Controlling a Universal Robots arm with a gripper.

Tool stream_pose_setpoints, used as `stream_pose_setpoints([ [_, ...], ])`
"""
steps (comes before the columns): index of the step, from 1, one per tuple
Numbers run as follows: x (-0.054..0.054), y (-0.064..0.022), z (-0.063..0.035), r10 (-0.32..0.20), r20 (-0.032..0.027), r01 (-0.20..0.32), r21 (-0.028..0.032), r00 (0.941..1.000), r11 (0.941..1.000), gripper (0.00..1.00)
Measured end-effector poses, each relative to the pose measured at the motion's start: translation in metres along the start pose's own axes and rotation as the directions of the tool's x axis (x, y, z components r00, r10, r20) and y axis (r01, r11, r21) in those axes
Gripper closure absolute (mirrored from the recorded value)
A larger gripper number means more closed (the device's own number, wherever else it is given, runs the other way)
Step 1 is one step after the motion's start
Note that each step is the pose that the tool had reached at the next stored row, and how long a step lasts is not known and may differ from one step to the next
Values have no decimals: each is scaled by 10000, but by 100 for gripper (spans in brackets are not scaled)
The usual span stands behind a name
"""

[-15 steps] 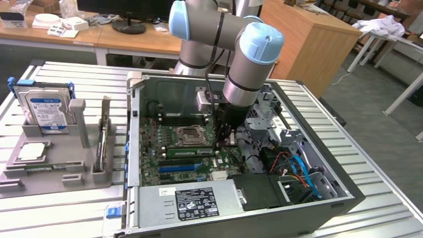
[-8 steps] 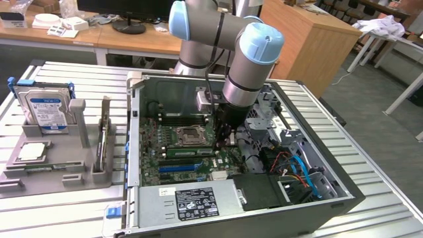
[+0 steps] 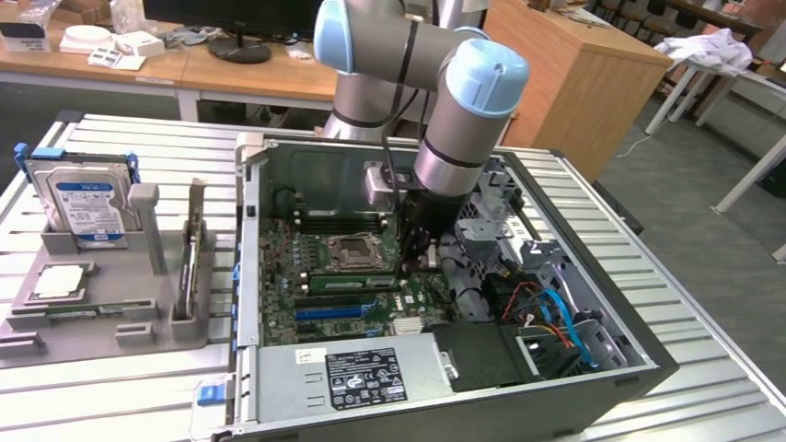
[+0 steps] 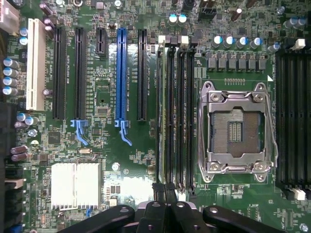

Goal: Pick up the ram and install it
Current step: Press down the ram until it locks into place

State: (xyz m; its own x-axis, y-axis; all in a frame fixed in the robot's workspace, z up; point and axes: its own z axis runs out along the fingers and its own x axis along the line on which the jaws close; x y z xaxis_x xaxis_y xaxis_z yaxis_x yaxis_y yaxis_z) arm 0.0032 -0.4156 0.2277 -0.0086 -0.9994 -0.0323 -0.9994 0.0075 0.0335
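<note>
The ram [image 4: 161,121], a thin green stick seen edge-on, stands in the outermost of the black memory slots [image 4: 181,121] beside the CPU socket [image 4: 236,128]. In the exterior view the ram [image 3: 353,282] shows as a green strip on the motherboard just below the socket [image 3: 350,249]. My gripper [image 4: 165,190] is shut, with its dark fingertips [image 4: 158,188] at one end of the stick; I cannot tell whether they clasp it or only rest on it. From outside, the gripper [image 3: 415,262] reaches straight down into the open case.
A grey holder [image 3: 110,304] on the exterior view's left carries a silver-and-blue hard drive [image 3: 86,198] and an upright stick [image 3: 193,267]. Case walls [image 3: 430,405], drive cages and blue and orange cables [image 3: 553,318] surround the board. A blue slot [image 4: 121,73] lies near the memory slots.
</note>
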Motion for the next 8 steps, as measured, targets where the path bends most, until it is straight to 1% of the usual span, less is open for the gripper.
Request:
stream_pose_setpoints([
  [4,-2,2,-54,-1,0,1,0,10000,10000,89],
  [8,-3,2,-75,-1,2,1,1,10000,10000,89],
])
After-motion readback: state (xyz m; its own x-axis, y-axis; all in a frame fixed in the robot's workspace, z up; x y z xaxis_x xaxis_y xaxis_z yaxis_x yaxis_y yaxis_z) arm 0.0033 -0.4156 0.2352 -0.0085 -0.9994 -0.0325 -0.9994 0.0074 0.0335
